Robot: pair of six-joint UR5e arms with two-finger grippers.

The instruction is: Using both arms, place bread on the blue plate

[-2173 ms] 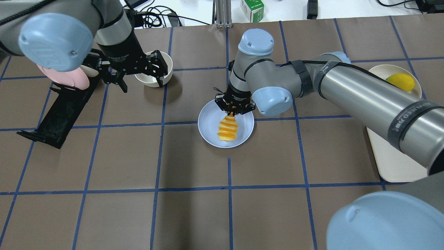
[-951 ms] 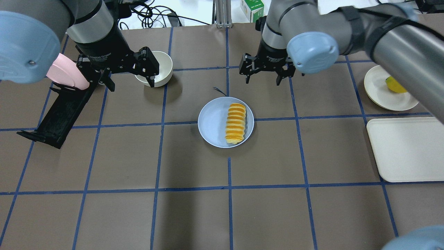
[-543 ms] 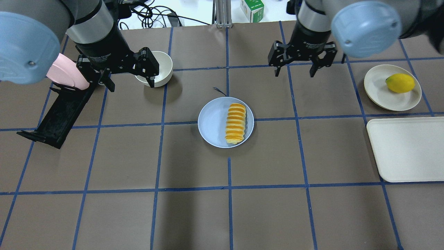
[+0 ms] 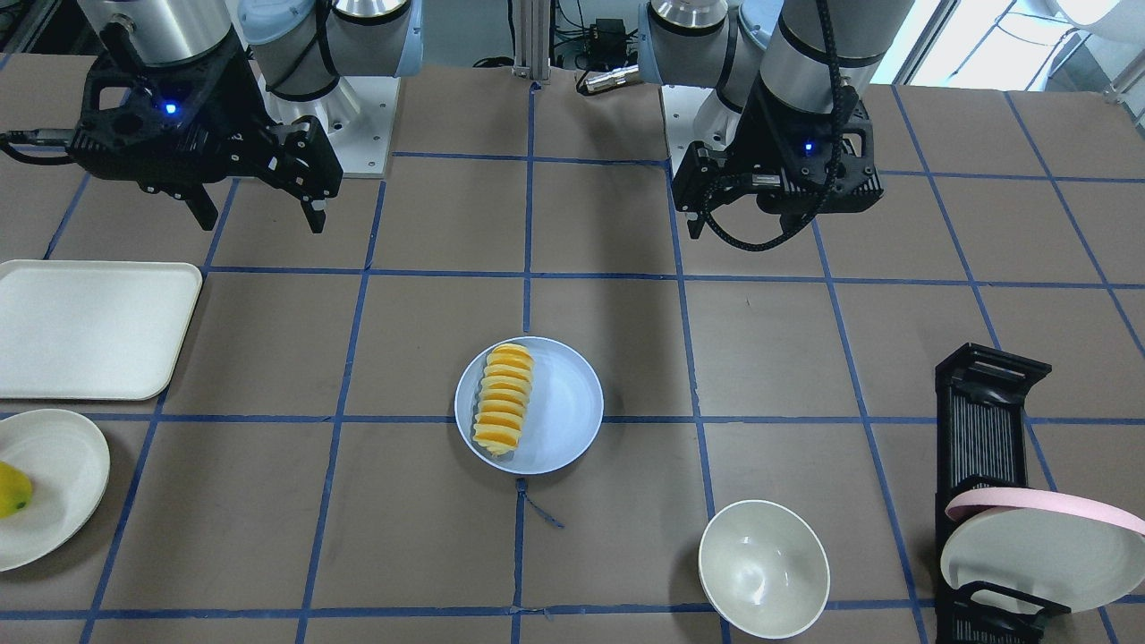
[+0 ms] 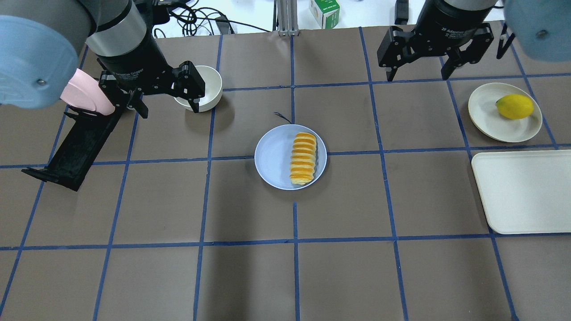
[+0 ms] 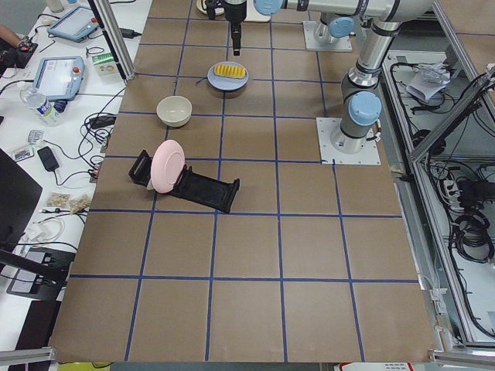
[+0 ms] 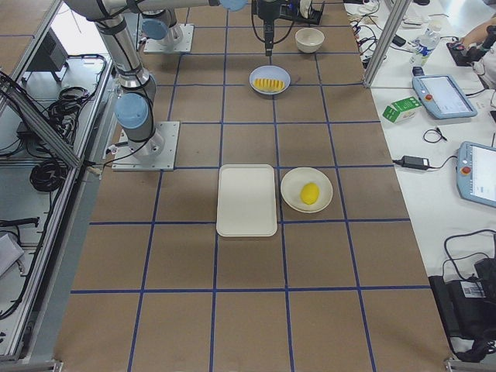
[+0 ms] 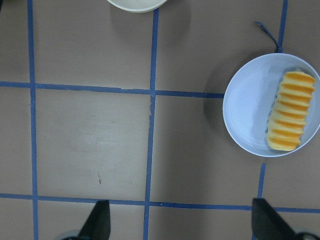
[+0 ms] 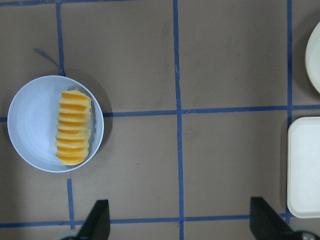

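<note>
The left gripper (image 5: pixel 170 110) hangs wide open and empty over the table's far-left part, by the cream bowl (image 5: pixel 212 84) and the black rack (image 5: pixel 76 147). At the table's middle the bread (image 5: pixel 303 158) lies flat on the blue plate (image 5: pixel 273 156), on the half toward the right end, so the placing looks done. The right gripper (image 5: pixel 418 76), likewise spread and empty, hovers near the far edge, seemingly to stay clear. The table (image 5: pixel 134 200) is brown, gridded with blue tape. Cables and a green carton (image 5: pixel 324 11) sit beyond it.
</note>
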